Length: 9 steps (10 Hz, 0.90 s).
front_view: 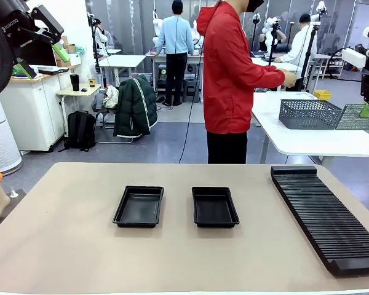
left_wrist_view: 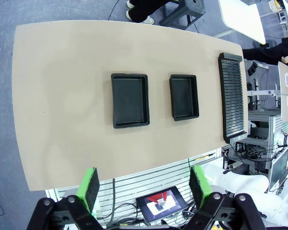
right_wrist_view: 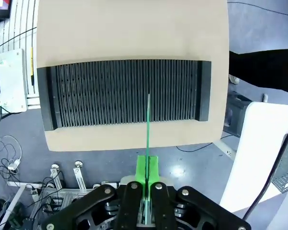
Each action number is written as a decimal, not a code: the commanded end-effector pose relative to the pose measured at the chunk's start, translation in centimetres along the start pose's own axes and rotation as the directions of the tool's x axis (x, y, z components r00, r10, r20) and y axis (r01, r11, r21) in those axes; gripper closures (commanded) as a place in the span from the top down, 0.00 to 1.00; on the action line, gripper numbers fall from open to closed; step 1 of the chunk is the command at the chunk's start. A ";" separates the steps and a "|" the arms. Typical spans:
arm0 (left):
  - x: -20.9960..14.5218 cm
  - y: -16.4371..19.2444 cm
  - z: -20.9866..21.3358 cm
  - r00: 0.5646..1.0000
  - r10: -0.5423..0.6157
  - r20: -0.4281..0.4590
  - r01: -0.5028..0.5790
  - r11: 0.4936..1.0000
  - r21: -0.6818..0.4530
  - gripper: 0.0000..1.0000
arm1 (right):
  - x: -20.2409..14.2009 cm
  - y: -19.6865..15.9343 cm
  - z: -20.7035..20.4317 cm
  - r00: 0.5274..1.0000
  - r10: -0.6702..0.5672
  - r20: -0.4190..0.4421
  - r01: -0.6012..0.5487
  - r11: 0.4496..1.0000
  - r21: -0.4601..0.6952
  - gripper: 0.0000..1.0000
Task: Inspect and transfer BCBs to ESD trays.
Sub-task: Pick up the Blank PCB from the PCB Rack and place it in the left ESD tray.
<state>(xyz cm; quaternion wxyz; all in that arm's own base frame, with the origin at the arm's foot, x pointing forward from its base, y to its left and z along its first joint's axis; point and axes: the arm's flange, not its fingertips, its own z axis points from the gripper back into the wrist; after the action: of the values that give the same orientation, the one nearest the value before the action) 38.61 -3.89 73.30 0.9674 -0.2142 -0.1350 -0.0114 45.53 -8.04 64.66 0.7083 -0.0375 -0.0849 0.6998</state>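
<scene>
ESD trays beside slotted rack

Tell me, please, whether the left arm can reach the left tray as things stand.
Probably yes: its fingers hang open high above the table, and nothing lies in or over the left tray.
</scene>
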 end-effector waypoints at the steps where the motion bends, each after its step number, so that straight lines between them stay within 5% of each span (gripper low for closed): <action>1: 0.0 0.1 -0.1 1.000 0.000 0.003 0.000 1.000 -0.005 1.00 | -0.1 0.2 -0.3 1.000 0.008 -0.001 -0.008 1.000 0.003 0.00; 9: 0.0 0.1 -0.1 1.000 0.000 0.003 0.000 1.000 -0.005 1.00 | -0.1 0.2 -0.3 1.000 0.008 -0.001 -0.008 1.000 0.003 0.00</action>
<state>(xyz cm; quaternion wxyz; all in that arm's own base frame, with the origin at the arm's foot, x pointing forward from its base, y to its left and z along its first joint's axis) 38.61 -3.89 73.30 0.9674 -0.2142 -0.1350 -0.0114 45.51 -8.06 64.56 0.7082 -0.0372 -0.0838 0.7000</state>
